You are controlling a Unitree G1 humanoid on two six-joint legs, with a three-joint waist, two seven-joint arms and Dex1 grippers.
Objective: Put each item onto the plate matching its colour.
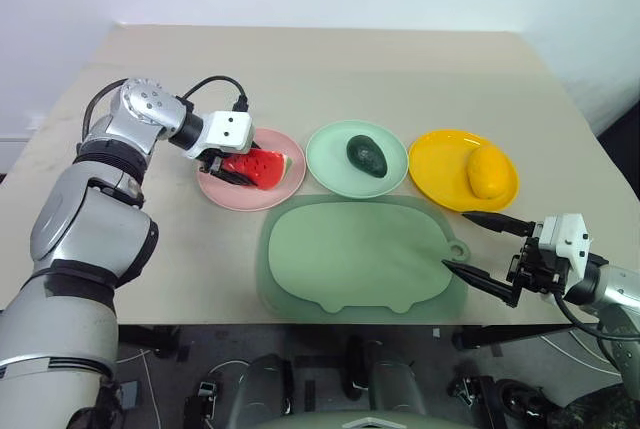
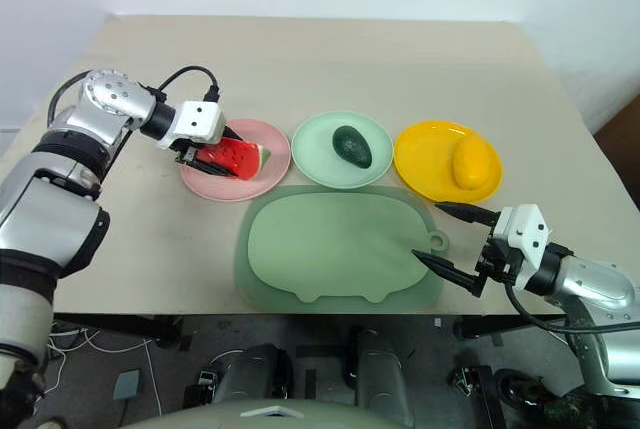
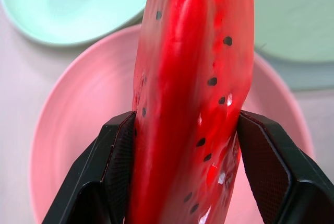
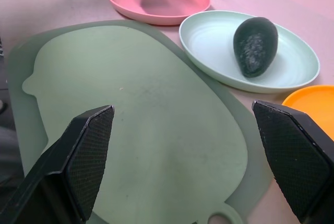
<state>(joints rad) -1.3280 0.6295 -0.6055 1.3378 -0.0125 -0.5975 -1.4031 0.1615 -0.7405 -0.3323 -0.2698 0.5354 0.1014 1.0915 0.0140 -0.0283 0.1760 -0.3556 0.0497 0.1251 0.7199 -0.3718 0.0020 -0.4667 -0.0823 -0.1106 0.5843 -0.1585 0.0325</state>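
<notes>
Watermelon wedge (image 1: 255, 166) sits over the pink plate (image 1: 283, 192), left gripper (image 1: 215, 165) clamped on its flat sides. Looks hard, glossy plastic, prob light but slippery. Right gripper (image 1: 485, 246) spread wide, holding nothing, by the mat (image 1: 350, 259).

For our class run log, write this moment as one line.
left gripper: shut on watermelon over pink plate | right gripper: open | avocado, mango: plated
</notes>
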